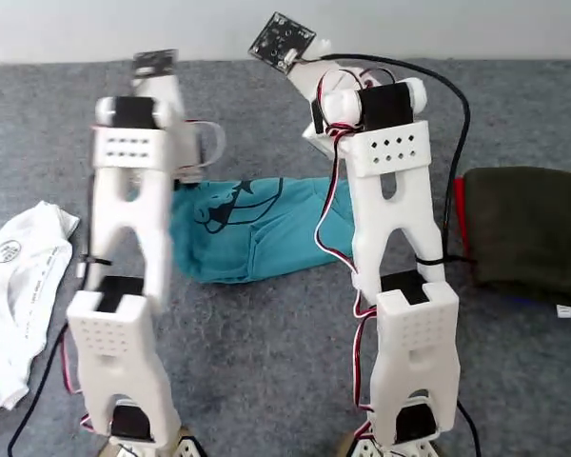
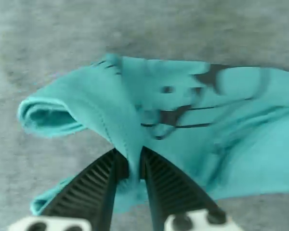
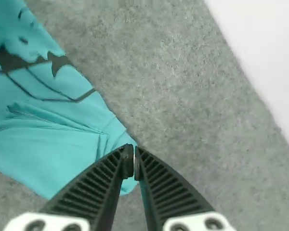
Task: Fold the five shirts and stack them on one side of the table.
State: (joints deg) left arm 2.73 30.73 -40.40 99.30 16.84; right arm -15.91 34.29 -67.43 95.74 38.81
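Note:
A teal shirt (image 1: 247, 228) with a black print lies partly gathered on the grey felt between the two arms. In the left wrist view my left gripper (image 2: 133, 161) is shut on a raised fold of the teal shirt (image 2: 192, 120), and a rolled sleeve (image 2: 48, 115) sticks out beside it. My right gripper (image 3: 134, 156) is shut above the corner edge of the teal shirt (image 3: 43, 134), with nothing between its fingers. A crumpled white shirt (image 1: 19, 286) lies at the far left. At the right edge rests a folded dark green shirt (image 1: 528, 233).
A red strip of cloth (image 1: 460, 214) shows at the dark stack's left side, and black cables (image 1: 452, 143) run past it. The grey felt (image 1: 266, 352) ends at a white strip (image 3: 260, 57) along the back. Open felt lies in front of the teal shirt.

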